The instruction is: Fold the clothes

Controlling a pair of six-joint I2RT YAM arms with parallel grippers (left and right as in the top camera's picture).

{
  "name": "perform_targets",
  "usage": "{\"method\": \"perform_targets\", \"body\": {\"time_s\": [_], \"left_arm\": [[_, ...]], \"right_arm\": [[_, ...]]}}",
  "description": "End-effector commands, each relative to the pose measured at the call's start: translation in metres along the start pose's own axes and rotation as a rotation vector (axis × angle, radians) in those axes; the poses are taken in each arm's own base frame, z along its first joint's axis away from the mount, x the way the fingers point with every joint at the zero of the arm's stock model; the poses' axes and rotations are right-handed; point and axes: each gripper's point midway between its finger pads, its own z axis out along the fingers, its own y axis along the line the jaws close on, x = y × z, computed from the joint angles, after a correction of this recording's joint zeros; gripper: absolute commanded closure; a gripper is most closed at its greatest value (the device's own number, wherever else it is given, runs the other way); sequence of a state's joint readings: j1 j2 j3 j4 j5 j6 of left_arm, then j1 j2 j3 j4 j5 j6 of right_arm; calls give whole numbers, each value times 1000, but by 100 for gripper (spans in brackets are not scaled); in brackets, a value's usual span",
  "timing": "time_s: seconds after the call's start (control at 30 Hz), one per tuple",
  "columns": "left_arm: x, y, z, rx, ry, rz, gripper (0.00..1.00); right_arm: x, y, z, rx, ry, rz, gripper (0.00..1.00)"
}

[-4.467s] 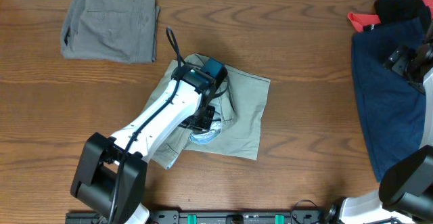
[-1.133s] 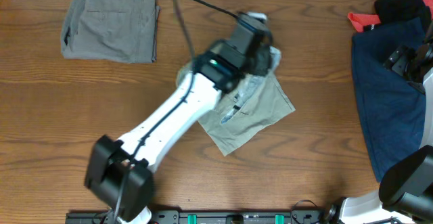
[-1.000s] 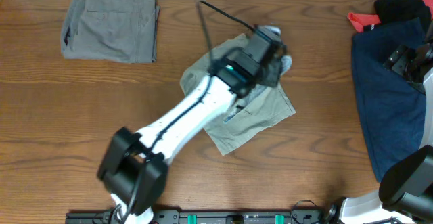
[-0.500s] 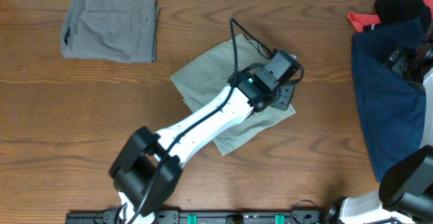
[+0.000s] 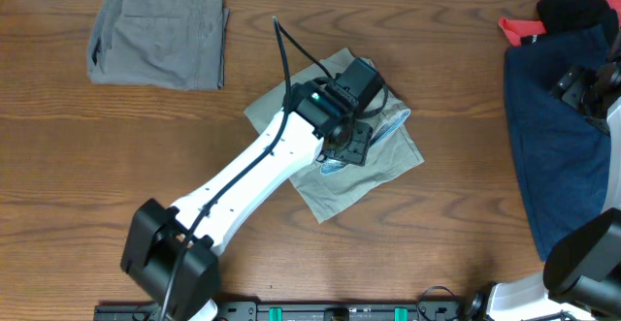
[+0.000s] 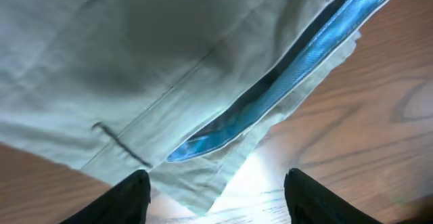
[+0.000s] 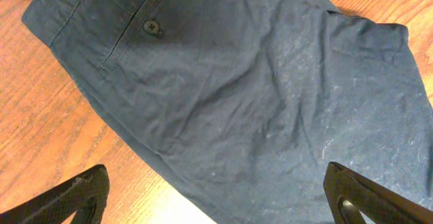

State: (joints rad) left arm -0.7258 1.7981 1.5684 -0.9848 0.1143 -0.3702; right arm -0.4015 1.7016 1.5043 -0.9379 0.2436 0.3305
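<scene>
The light khaki-beige shorts lie folded mid-table, their pale blue waistband lining showing at the right edge. My left gripper hovers just over them, open and holding nothing. In the left wrist view the khaki cloth and blue lining fill the frame, with my left gripper over the cloth's edge and bare wood. The navy shorts lie spread at the right. Above them my right gripper stands wide open over the navy cloth. The grey-olive shorts sit folded at the back left.
A red garment and a black one lie at the back right beside the navy shorts. My right arm sits at the table's right edge. The left arm's base stands at the front left.
My left gripper carried the khaki shorts' edge from the far side down to the right, let go as its jaws opened, then drew back left. The right arm stayed still.
</scene>
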Motion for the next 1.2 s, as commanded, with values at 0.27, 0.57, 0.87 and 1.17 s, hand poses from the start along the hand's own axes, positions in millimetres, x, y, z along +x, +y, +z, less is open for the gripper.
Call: {"method": "perform_targets", "body": {"time_s": [0.27, 0.57, 0.87, 1.17], "left_arm": [[34, -2, 45, -10, 209, -81, 34], [38, 8, 51, -65, 223, -121, 38], [35, 27, 53, -191, 161, -392, 44], [44, 40, 76, -245, 115, -618, 44]], "right_arm": [[-4, -1, 0, 11, -10, 14, 1], [-4, -1, 0, 11, -10, 14, 1], [-4, -1, 0, 11, -10, 14, 1], [-4, -1, 0, 11, -10, 14, 1]]}}
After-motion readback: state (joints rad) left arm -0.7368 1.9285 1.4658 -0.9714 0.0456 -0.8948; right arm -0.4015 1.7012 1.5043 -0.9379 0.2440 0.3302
